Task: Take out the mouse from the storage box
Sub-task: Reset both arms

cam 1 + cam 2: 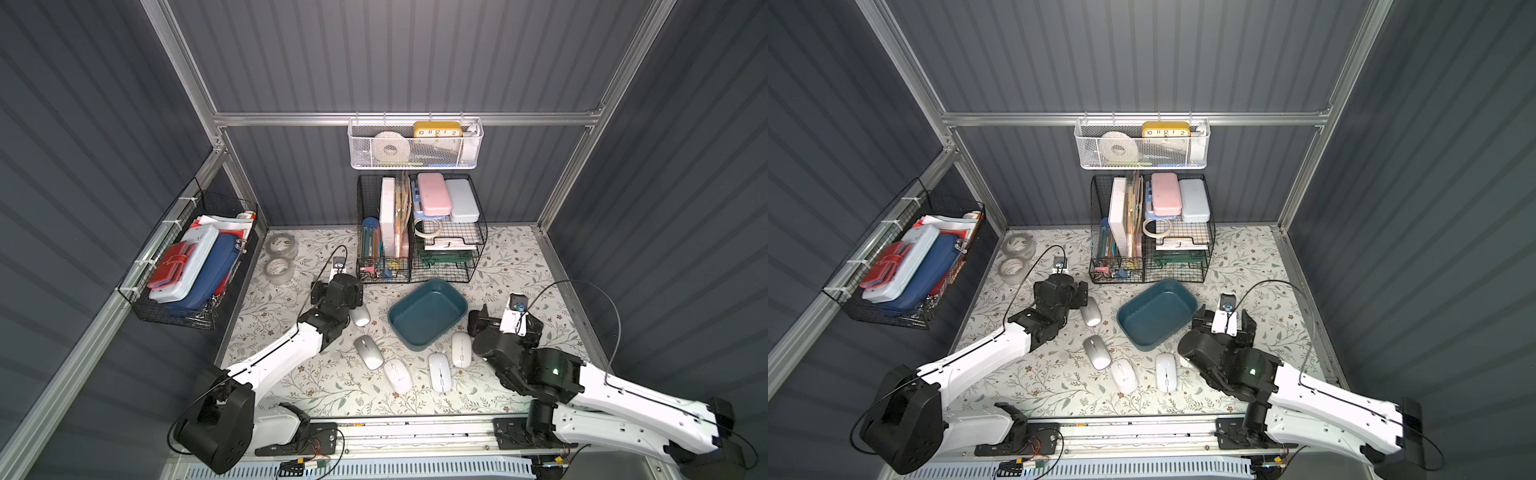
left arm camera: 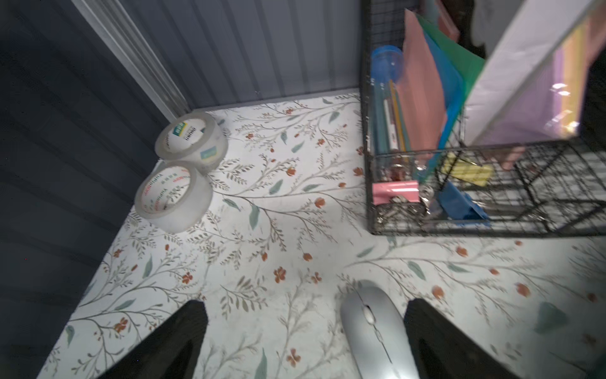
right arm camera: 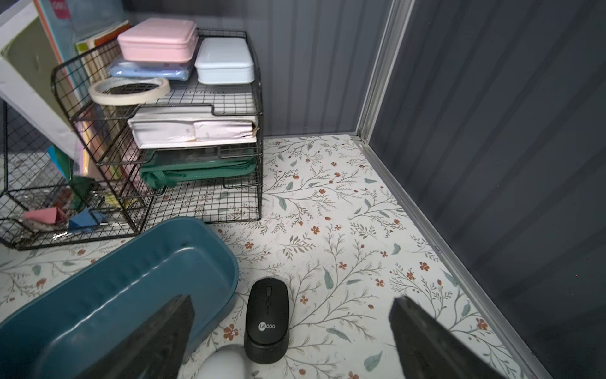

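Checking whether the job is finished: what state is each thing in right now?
storage box: empty, upright.
left gripper: open, holding nothing.
right gripper: open, holding nothing.
silver mouse: on table, by left gripper.
black mouse: on table, by right gripper.
four other mice: on table, outside box.

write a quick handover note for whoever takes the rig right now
Left gripper: open, holding nothing; a silver mouse lies on the table below the gripper.
Right gripper: open, holding nothing; a black mouse lies on the table below the gripper, beside the storage box.
Storage box: upright on the table, looks empty in both top views.
Done: no mouse shows in the box; a second silver mouse and three white mice lie on the table near it.
Left: probably only pulling both arms clear.
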`<state>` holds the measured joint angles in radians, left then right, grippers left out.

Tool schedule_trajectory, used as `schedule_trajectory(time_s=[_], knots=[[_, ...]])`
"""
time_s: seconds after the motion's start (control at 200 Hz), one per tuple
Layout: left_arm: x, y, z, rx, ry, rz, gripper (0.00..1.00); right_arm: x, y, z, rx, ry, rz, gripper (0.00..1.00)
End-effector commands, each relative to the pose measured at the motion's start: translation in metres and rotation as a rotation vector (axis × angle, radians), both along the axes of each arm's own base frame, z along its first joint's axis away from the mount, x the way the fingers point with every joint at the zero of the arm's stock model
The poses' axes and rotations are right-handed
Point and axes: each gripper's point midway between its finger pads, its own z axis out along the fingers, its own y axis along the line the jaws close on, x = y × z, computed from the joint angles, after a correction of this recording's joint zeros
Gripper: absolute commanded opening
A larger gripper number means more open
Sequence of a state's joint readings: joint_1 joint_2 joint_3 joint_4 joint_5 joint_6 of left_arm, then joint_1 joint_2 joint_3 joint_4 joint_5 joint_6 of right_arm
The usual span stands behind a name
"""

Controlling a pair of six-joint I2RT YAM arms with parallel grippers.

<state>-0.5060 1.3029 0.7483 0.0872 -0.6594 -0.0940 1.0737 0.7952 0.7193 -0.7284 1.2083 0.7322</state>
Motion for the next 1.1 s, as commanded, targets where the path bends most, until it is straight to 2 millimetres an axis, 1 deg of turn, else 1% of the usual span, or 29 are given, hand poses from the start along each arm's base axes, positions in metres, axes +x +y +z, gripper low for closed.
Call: schedule_trajectory(time_s=[0.0, 0.075, 0.18, 0.225, 0.34, 0.37, 0.485, 0.515, 0.54, 0.595, 0.61, 0.73, 0.775, 0.825, 0.88, 0.961, 0.981, 1.096], knots=[[0.022, 0.020, 0.012, 0.050, -0.104, 0.033, 0.99, 0.003, -0.007, 0.008, -0.001, -0.034, 0.014, 0.99], [0.031, 0.041, 0.003, 0.058, -0.095, 0.091, 0.99, 0.005, -0.015, 0.014, 0.020, -0.058, 0.008, 0.99], [0.039, 0.068, -0.019, 0.031, -0.070, 0.159, 0.99, 0.009, -0.029, 0.019, 0.041, -0.072, -0.023, 0.99], [0.041, 0.073, -0.028, 0.032, -0.062, 0.151, 1.00, 0.011, -0.034, 0.019, 0.036, -0.069, -0.031, 0.99], [0.043, 0.088, -0.041, 0.071, -0.071, 0.169, 0.99, 0.017, -0.042, 0.016, 0.003, -0.038, -0.048, 0.99], [0.043, 0.091, -0.043, 0.066, -0.081, 0.171, 0.99, 0.020, -0.043, 0.020, 0.017, -0.053, -0.058, 0.99], [0.049, 0.104, -0.054, 0.032, -0.087, 0.160, 0.99, 0.028, -0.049, 0.020, -0.010, -0.050, -0.080, 0.99], [0.050, 0.107, -0.059, 0.003, -0.055, 0.175, 0.99, 0.030, -0.052, 0.019, -0.020, -0.052, -0.090, 0.99], [0.050, 0.105, -0.063, -0.017, -0.045, 0.155, 0.99, 0.032, -0.053, 0.018, -0.028, -0.049, -0.094, 0.99], [0.050, 0.099, -0.064, -0.058, -0.081, 0.110, 0.99, 0.037, -0.059, 0.014, -0.042, -0.043, -0.116, 0.99], [0.051, 0.097, -0.060, -0.062, -0.104, 0.101, 1.00, 0.039, -0.060, 0.014, -0.046, -0.041, -0.119, 0.99], [0.046, 0.088, -0.077, -0.068, -0.121, 0.035, 0.99, 0.051, -0.073, 0.004, -0.047, -0.023, -0.168, 0.99], [0.043, 0.088, -0.083, -0.064, -0.138, 0.030, 0.99, 0.055, -0.080, 0.000, -0.043, -0.013, -0.190, 0.99], [0.042, 0.086, -0.080, -0.067, -0.180, 0.014, 0.99, 0.060, -0.087, -0.004, -0.039, -0.015, -0.219, 0.99], [0.041, 0.086, -0.084, -0.079, -0.147, 0.016, 0.99, 0.067, -0.093, -0.009, -0.040, -0.012, -0.239, 0.99], [0.044, 0.084, -0.082, -0.076, -0.156, 0.000, 0.99, 0.077, -0.105, -0.020, -0.035, 0.000, -0.281, 0.99], [0.043, 0.084, -0.085, -0.082, -0.142, -0.001, 0.99, 0.080, -0.108, -0.023, -0.033, 0.002, -0.287, 0.99], [0.042, 0.083, -0.084, -0.090, -0.151, -0.014, 0.99, 0.093, -0.125, -0.038, -0.030, -0.010, -0.329, 0.99]])
